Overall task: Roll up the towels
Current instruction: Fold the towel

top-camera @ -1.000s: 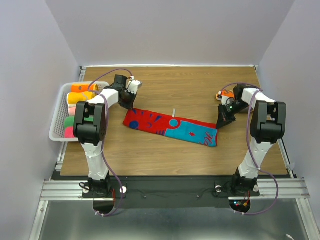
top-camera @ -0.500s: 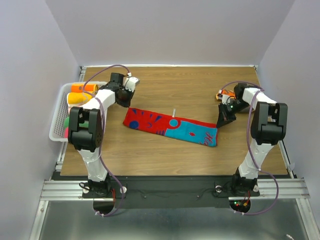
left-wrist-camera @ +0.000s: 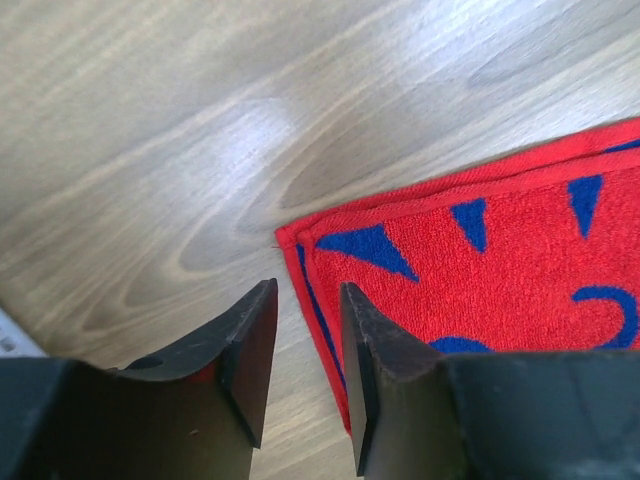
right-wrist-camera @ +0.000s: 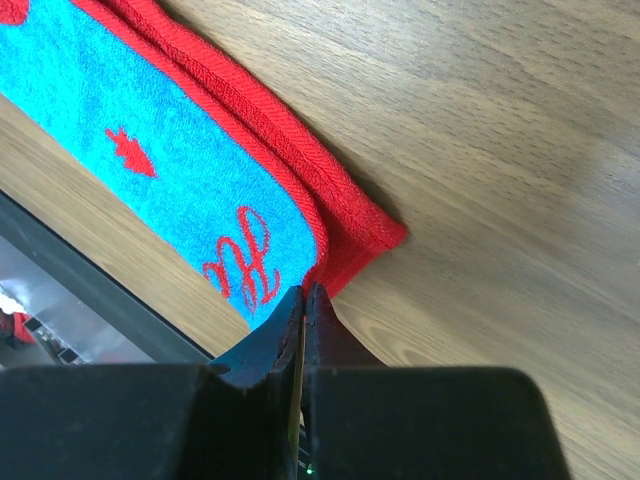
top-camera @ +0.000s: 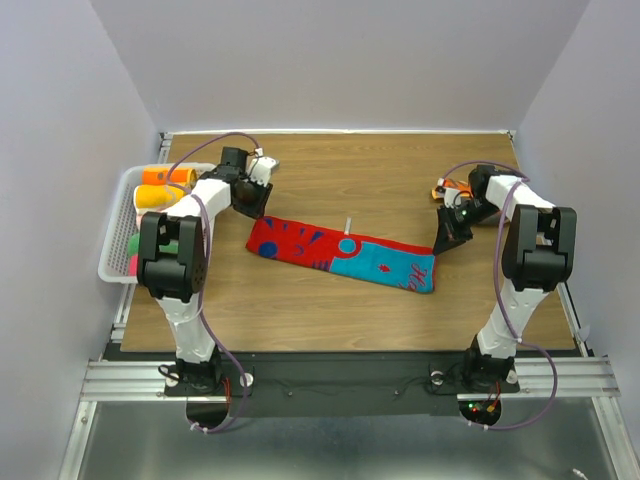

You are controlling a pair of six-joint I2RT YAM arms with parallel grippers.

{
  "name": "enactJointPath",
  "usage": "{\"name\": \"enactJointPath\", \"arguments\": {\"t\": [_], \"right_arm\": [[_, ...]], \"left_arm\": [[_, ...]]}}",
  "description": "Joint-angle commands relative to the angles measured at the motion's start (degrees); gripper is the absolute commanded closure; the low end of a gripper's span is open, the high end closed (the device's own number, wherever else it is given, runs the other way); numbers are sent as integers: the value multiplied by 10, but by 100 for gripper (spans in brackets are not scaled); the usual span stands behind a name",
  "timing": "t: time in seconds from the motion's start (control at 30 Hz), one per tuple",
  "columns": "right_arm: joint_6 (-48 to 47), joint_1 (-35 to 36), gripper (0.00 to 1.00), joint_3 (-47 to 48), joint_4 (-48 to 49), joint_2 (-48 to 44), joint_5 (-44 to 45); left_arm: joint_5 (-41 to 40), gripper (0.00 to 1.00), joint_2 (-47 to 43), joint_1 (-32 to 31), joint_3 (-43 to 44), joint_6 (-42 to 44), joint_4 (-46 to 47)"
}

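Towel (top-camera: 345,252) lies flat and unrolled, a long strip across mid-surface. Left end effector (left-wrist-camera: 305,292) is part open and empty over the towel's left-end hem. Right end effector (right-wrist-camera: 303,292) is closed, pinching the towel's edge at the right-end corner. My call: pinch the short hem squarely, roll tight along the strip, keep edges aligned.

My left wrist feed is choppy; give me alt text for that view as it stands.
The left gripper hangs with its two dark fingers slightly apart and empty, just above the corner of a red towel with blue patterns, which lies flat on the wooden table. The towel fills the right of the frame, bare wood the rest.
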Motion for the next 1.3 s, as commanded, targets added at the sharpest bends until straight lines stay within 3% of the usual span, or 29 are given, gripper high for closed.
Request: {"name": "enactJointPath", "arguments": {"t": [0.0,0.43,0.53,0.77,1.27], "right_arm": [[-8,1,99,-1,-7,-15,-11],[-5,1,99,6,-9,-6,-11],[-6,1,99,5,-8,-5,-10],[-6,1,99,7,-10,-5,-9],[-13,1,99,1,-10,-22,1]], "left_arm": [[9,57,8,3,-7,-6,-9],[26,58,48,3,19,-4,-14],[27,63,51,3,20,-7,-11],[26,100,38,3,16,-9,-10],[-4,100,-60,3,-60,-2,29]]}}
